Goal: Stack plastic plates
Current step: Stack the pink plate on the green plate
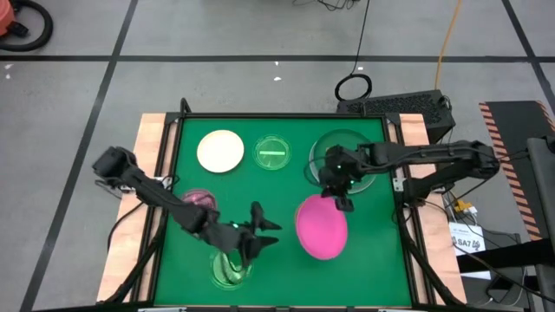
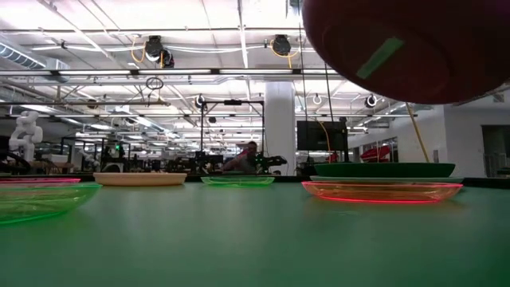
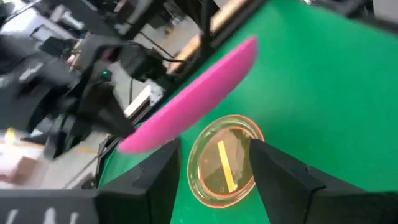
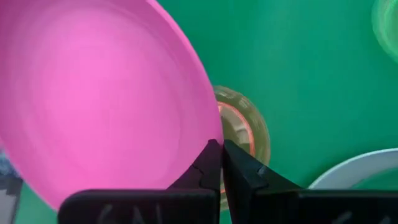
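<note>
My right gripper (image 1: pixel 340 204) is shut on the hot-pink plate (image 1: pixel 319 230), which hangs in the air over the table's near-right part. The amber dish (image 3: pixel 224 162) lies flat on the mat beneath it and is hidden by it in the high view. My left gripper (image 1: pixel 270 232) is open just left of the pink plate and touches nothing. The dark-green plate (image 1: pixel 325 147) lies far right, partly under the right arm. The cream plate (image 1: pixel 220 150), two translucent green dishes (image 1: pixel 272 153) (image 1: pixel 230 269) and a pink dish (image 1: pixel 201 199) rest flat on the mat. A pale-blue plate shows under the dark-green plate. My right gripper (image 4: pixel 219 146) pinches the hot-pink plate's rim (image 4: pixel 208 134) between its two fingers, at the plate's far-right edge. The fingers come slanting down from the far right. The plate is lifted clear and tilted, above the amber dish (image 4: pixel 245 127).
Wooden rails (image 1: pixel 156 147) border the green mat on both sides. In the low view the amber dish (image 2: pixel 381 191) sits in front of the dark-green plate (image 2: pixel 382 170). Bare mat lies in the middle between the cream plate and my left gripper. Equipment and a person show far behind the table.
</note>
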Action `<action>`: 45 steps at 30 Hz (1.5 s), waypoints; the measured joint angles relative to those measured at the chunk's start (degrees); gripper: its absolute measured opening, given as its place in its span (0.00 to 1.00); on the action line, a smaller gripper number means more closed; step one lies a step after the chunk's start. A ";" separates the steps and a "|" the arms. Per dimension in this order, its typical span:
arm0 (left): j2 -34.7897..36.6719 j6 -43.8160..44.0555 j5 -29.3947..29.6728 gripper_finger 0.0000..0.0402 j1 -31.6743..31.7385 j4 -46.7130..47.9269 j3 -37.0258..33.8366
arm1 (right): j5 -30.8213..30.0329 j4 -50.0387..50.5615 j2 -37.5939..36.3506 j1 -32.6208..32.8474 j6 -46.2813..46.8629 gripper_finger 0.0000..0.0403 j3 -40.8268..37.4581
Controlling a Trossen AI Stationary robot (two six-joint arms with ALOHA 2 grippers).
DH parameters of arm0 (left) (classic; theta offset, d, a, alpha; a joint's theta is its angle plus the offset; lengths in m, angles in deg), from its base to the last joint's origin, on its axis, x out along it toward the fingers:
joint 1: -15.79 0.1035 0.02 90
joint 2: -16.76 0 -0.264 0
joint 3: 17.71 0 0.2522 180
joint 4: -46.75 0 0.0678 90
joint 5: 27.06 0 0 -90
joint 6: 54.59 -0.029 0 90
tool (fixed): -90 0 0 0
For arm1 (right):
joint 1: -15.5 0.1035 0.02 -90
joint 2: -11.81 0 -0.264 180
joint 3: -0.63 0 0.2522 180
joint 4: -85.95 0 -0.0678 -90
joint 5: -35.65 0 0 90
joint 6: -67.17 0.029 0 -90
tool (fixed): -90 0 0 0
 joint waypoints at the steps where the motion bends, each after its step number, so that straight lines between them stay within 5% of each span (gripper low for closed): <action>1: -1.66 -0.71 0.62 0.50 -0.12 1.37 1.89 | 0.59 0.02 0.51 -0.53 -0.28 0.00 0.00; 8: -11.95 -2.00 9.21 0.50 -1.01 13.18 17.31 | 1.94 0.42 3.36 -2.91 -1.82 0.00 0.00; 20: -24.49 -3.53 9.97 0.50 -0.16 32.21 34.51 | 5.14 -0.02 5.48 -4.47 -2.21 0.00 0.00; 27: -27.07 -7.13 12.12 0.48 0.70 31.54 36.00 | 6.17 0.23 5.46 -4.73 -1.81 0.00 0.00; 37: -27.00 -8.11 12.02 0.18 0.87 31.84 36.01 | 6.30 0.13 5.46 -4.76 -1.15 0.00 0.02; 45: -27.02 -6.95 10.89 0.11 0.89 32.06 35.95 | 4.92 -0.90 4.91 -4.71 -1.41 0.12 0.07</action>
